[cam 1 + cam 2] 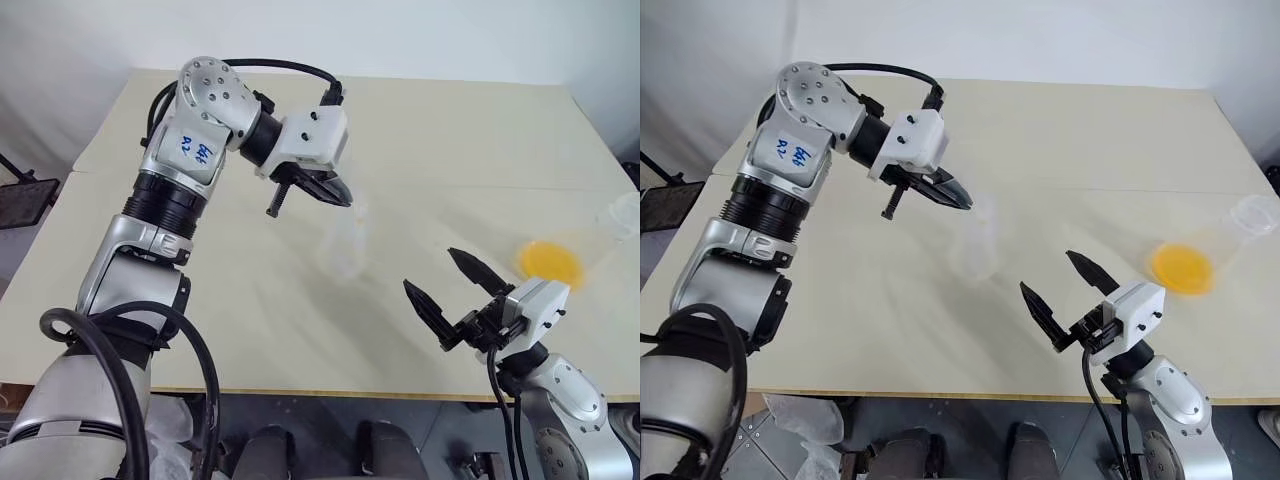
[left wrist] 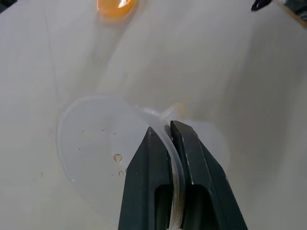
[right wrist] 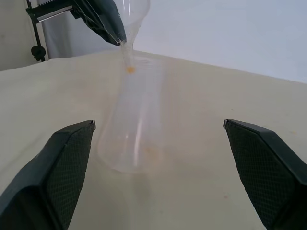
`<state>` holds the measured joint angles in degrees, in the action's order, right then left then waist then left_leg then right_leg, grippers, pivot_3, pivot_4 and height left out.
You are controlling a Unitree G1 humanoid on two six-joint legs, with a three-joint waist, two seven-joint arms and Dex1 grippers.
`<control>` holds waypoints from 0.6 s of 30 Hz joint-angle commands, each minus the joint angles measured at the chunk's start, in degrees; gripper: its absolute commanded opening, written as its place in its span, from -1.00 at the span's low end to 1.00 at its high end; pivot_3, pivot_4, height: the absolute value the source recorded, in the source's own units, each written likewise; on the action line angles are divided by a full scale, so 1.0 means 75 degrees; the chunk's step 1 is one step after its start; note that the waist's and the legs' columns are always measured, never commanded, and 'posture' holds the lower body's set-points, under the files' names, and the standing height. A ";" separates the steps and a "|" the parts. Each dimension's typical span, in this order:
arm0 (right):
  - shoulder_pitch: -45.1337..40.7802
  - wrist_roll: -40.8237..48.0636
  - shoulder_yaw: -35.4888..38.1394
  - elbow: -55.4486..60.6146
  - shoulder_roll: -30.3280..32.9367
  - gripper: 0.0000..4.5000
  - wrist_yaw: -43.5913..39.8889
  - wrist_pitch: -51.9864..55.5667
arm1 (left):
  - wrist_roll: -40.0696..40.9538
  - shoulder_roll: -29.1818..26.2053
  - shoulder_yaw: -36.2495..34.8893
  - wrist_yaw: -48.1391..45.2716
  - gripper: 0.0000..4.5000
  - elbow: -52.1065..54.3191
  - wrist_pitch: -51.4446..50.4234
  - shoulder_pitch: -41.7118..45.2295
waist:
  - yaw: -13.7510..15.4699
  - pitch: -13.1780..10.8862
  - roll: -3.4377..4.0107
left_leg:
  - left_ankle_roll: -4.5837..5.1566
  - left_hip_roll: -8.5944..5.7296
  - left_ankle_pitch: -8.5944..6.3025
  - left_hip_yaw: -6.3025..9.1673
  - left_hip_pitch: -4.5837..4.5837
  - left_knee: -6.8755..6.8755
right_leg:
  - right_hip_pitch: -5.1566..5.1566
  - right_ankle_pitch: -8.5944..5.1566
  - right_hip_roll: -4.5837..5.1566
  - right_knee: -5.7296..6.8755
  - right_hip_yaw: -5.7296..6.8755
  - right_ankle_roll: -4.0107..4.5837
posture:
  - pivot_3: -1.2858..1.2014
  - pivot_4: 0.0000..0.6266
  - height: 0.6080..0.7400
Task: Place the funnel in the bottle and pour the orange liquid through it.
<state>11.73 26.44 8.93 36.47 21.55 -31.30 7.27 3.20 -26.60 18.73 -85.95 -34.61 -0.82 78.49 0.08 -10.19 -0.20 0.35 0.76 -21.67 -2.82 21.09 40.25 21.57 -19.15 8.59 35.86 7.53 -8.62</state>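
My left gripper (image 1: 335, 192) is shut on the rim of the clear funnel (image 2: 96, 139) and holds it tilted over the bottle (image 1: 350, 245). The bottle stands upright mid-table. In the right wrist view the funnel (image 3: 132, 14) narrows to a stem that reaches the mouth of the bottle (image 3: 132, 120). I cannot tell whether the stem is inside. The orange liquid (image 1: 550, 262) pools in a larger clear vessel (image 1: 1252, 216) at the table's right edge. My right gripper (image 1: 430, 270) is open and empty near the front edge, pointing at the bottle, a short way off.
The beige table (image 1: 450, 130) stretches bare behind the bottle. A dark stand (image 1: 22, 200) sits off the table's left side. The vessel's rim lies close to the table's right edge.
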 commanded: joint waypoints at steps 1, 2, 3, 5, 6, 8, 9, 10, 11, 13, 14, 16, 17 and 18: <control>0.0034 0.0010 -0.0032 0.0320 -0.0068 1.00 0.0063 -0.0239 | 0.0331 -0.0066 -0.0300 -0.0426 -1.00 0.0404 -0.0271 0.0369 | -0.0010 0.0000 0.0000 | 0.0000 0.0001 0.0000 0.0000 0.0000 0.0000 | 0.0000 0.0000 0.0000 0.0000 0.0000 0.0000 | 0.03 -0.52 1.00; 0.0031 0.0005 -0.0035 0.0300 -0.0061 1.00 0.0053 -0.0243 | 0.0378 -0.0094 -0.0313 -0.0472 -1.00 0.0466 -0.0336 0.0383 | -0.0014 0.0000 0.0000 | 0.0000 0.0001 0.0000 0.0001 -0.0001 0.0000 | 0.0000 0.0000 0.0000 0.0001 0.0000 0.0000 | 0.03 -0.52 1.00; 0.0028 0.0004 -0.0037 0.0286 -0.0054 1.00 0.0046 -0.0247 | 0.0409 -0.0113 -0.0320 -0.0495 -1.00 0.0507 -0.0386 0.0390 | -0.0016 0.0000 0.0000 | 0.0000 0.0001 0.0000 0.0001 -0.0001 0.0000 | 0.0000 0.0000 0.0000 0.0001 0.0000 0.0000 | 0.03 -0.52 1.00; 0.0009 0.0013 -0.0027 0.0258 -0.0038 1.00 0.0036 -0.0261 | 0.0463 -0.0159 -0.0325 -0.0525 -1.00 0.0571 -0.0480 0.0414 | -0.0013 0.0000 0.0000 | 0.0000 0.0001 0.0000 0.0001 -0.0001 0.0000 | 0.0000 0.0000 0.0000 0.0001 0.0000 0.0000 | 0.03 -0.52 1.00; -0.0031 0.0027 -0.0020 0.0241 -0.0027 1.00 0.0032 -0.0264 | 0.0429 -0.0198 -0.0315 -0.0483 -1.00 0.0548 -0.0443 0.0451 | -0.0013 0.0000 0.0000 | 0.0000 0.0001 0.0000 0.0002 -0.0001 0.0000 | 0.0000 0.0000 0.0000 0.0001 0.0000 0.0000 | 0.03 -0.52 1.00; -0.0102 0.0043 -0.0006 0.0208 -0.0003 1.00 0.0019 -0.0270 | 0.0307 -0.0263 -0.0293 -0.0331 -1.00 0.0453 -0.0308 0.0518 | -0.0012 0.0000 0.0000 | 0.0000 0.0001 0.0000 0.0003 0.0000 0.0001 | 0.0000 0.0000 0.0000 0.0002 0.0000 0.0000 | 0.03 -0.52 1.00; -0.0146 0.0062 0.0013 0.0188 0.0009 1.00 0.0006 -0.0274 | 0.0246 -0.0303 -0.0258 -0.0298 -1.00 0.0437 -0.0262 0.0512 | -0.0012 0.0000 0.0000 | 0.0000 0.0000 0.0000 0.0003 -0.0001 0.0001 | 0.0000 0.0000 0.0000 0.0002 0.0000 0.0000 | 0.03 -0.52 1.00; -0.0182 0.0082 0.0036 0.0177 0.0016 1.00 -0.0005 -0.0287 | 0.0238 -0.0334 -0.0219 -0.0332 -1.00 0.0484 -0.0290 0.0470 | -0.0012 0.0000 0.0000 | 0.0000 0.0001 0.0000 0.0003 -0.0001 0.0001 | 0.0000 0.0000 0.0000 0.0001 0.0000 0.0000 | 0.03 -0.52 1.00; -0.0219 0.0110 0.0065 0.0171 0.0018 1.00 -0.0005 -0.0288 | 0.0252 -0.0354 -0.0177 -0.0396 -1.00 0.0559 -0.0336 0.0418 | -0.0013 0.0000 0.0000 | 0.0000 0.0000 0.0000 0.0003 -0.0001 0.0001 | 0.0000 0.0000 0.0000 0.0002 -0.0001 0.0000 | 0.03 -0.52 1.00; -0.0302 0.0209 0.0188 0.0181 0.0006 1.00 0.0033 -0.0294 | 0.0193 -0.0406 -0.0030 -0.0505 -1.00 0.0702 -0.0385 0.0278 | -0.0011 0.0000 0.0000 | 0.0000 0.0000 0.0000 0.0004 0.0000 0.0001 | 0.0000 0.0000 0.0000 0.0002 0.0000 0.0000 | 0.03 -0.52 1.00; -0.0317 0.0238 0.0245 0.0195 0.0014 1.00 0.0040 -0.0298 | 0.0080 -0.0433 0.0051 -0.0455 -1.00 0.0681 -0.0310 0.0234 | -0.0006 0.0000 0.0000 | 0.0000 0.0000 0.0000 0.0004 -0.0001 0.0001 | 0.0000 0.0000 0.0000 0.0003 0.0000 0.0000 | 0.03 -0.52 1.00; -0.0299 0.0259 0.0320 0.0233 0.0038 1.00 0.0020 -0.0315 | -0.0150 -0.0452 0.0162 -0.0249 -1.00 0.0524 -0.0104 0.0223 | 0.0001 0.0000 0.0000 | 0.0000 -0.0001 0.0000 0.0007 0.0000 0.0002 | 0.0000 0.0000 0.0000 0.0003 0.0000 0.0000 | 0.03 -0.52 1.00; -0.0280 0.0275 0.0348 0.0256 0.0050 1.00 0.0013 -0.0314 | -0.0246 -0.0414 0.0180 -0.0107 -1.00 0.0381 -0.0021 0.0250 | 0.0002 0.0000 0.0000 | 0.0000 -0.0002 0.0000 0.0007 0.0001 0.0002 | -0.0001 0.0000 0.0000 0.0003 0.0000 0.0000 | 0.03 -0.52 1.00; -0.0247 0.0284 0.0365 0.0286 0.0059 1.00 0.0006 -0.0319 | -0.0288 -0.0366 0.0186 -0.0040 -1.00 0.0286 0.0018 0.0268 | 0.0002 0.0000 0.0000 | 0.0000 -0.0002 0.0000 0.0007 0.0001 0.0003 | -0.0001 0.0000 0.0000 0.0003 0.0001 0.0000 | 0.03 -0.52 1.00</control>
<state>9.59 27.35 9.89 36.44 21.56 -31.28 6.22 1.87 -29.55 20.39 -85.91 -32.50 -1.93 79.83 0.10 -10.19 -0.20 0.35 0.74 -21.67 -2.77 21.10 40.27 21.57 -19.15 8.59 35.89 7.53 -8.62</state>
